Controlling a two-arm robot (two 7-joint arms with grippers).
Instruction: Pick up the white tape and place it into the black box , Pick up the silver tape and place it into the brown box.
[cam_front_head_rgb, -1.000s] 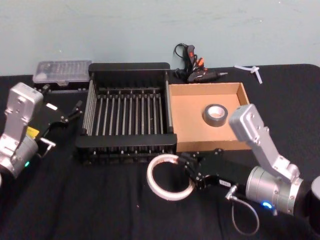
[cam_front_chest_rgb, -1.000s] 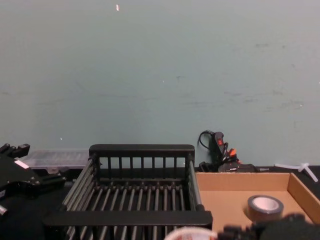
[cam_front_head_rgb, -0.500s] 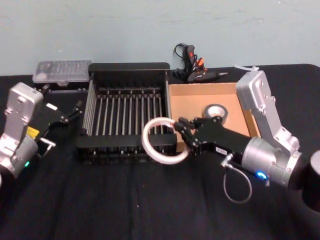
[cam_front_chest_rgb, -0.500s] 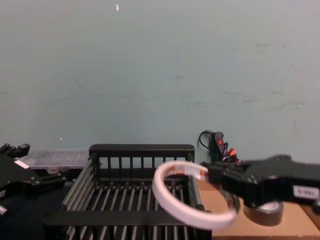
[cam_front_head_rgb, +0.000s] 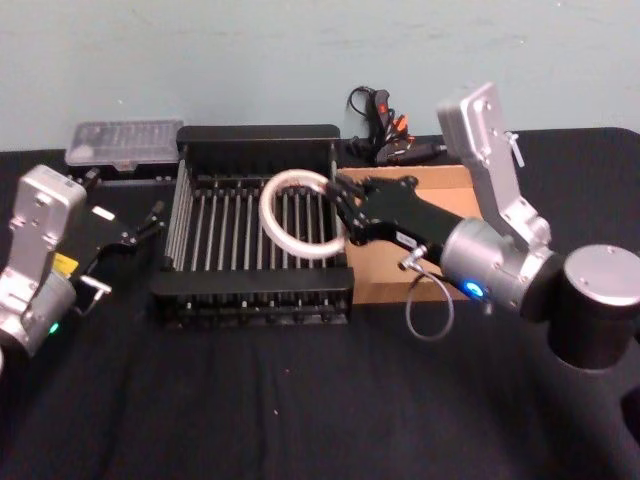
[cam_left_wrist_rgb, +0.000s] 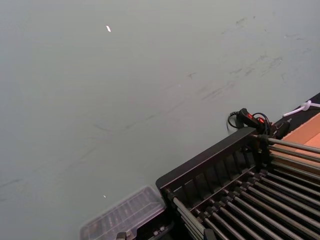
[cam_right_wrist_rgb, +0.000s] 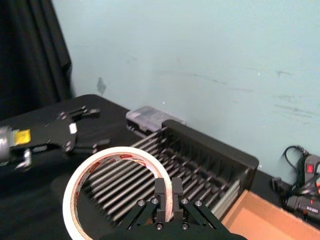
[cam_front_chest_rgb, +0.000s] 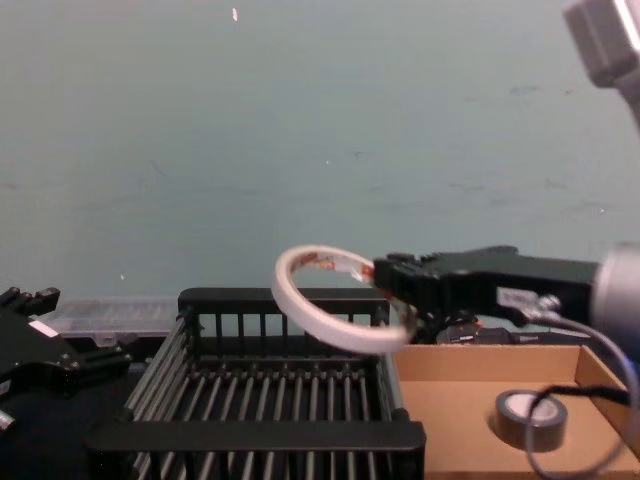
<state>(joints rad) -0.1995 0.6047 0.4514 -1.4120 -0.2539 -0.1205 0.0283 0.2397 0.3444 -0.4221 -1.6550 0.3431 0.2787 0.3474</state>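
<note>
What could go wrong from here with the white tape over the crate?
1. The right gripper pinches the white tape only at one spot on its rim, so the roll could swing or slip out early.
2. It hangs tilted above the black box's right side, near the brown box; released here, it might catch the rim or roll over.
3. The silver tape already sits in the brown box; a stray drop could knock it.

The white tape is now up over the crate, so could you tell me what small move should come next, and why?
Probably lower it, then open. The right end effector grips the white tape by its rim above the black box, overlapping the bars in the chest view. The silver tape already lies in the brown box.
</note>
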